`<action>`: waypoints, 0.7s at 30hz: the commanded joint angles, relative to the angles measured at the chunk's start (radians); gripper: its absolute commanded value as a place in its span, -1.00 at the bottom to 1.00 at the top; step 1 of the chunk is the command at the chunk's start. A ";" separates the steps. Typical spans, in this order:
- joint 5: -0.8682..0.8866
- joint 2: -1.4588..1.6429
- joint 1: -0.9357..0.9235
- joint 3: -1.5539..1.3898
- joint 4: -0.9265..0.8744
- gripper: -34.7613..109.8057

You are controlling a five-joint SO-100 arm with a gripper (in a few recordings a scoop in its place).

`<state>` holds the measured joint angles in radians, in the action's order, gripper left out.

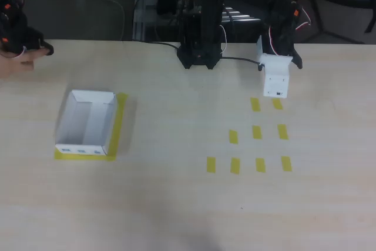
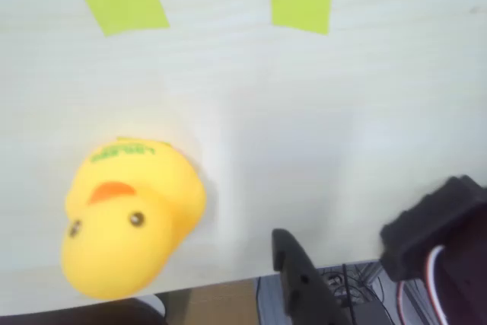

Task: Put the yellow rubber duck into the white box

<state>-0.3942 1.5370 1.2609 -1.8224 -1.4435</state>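
Overhead first: the small white rectangular cardboard box (image 1: 87, 123) with low walls sits at the left of the pale wooden table (image 1: 176, 204), on a patch of yellow tape and with nothing in it — so the task's main step is not yet done. One box, then. At the right lie nine flat yellow tape strips (image 1: 257, 132) in loose rows. The black arm reaches from its base at the table's far edge to the right, its white-cased hand (image 1: 275, 80) hanging just above the topmost strips, well apart from the box.

Wrist view next: one small rounded yellow rubber duck (image 2: 125, 218) with an orange beak and dark eyes rests on the table near its edge, free of any grip. A dark finger (image 2: 300, 275) stands to the right of the duck, apart from it; the hand is spread wide open. Two tape strips show at the top here. Grasping, carrying across and dropping into the box all remain, by my reading.
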 commanded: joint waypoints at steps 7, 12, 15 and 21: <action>0.018 -0.040 0.044 0.051 0.043 0.26; 0.025 -0.057 0.049 0.032 0.071 0.25; 0.032 -0.075 0.048 0.026 0.087 0.22; 0.048 -0.107 0.052 0.029 0.107 0.16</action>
<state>-0.3528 1.4189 1.2916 -1.8224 -1.3361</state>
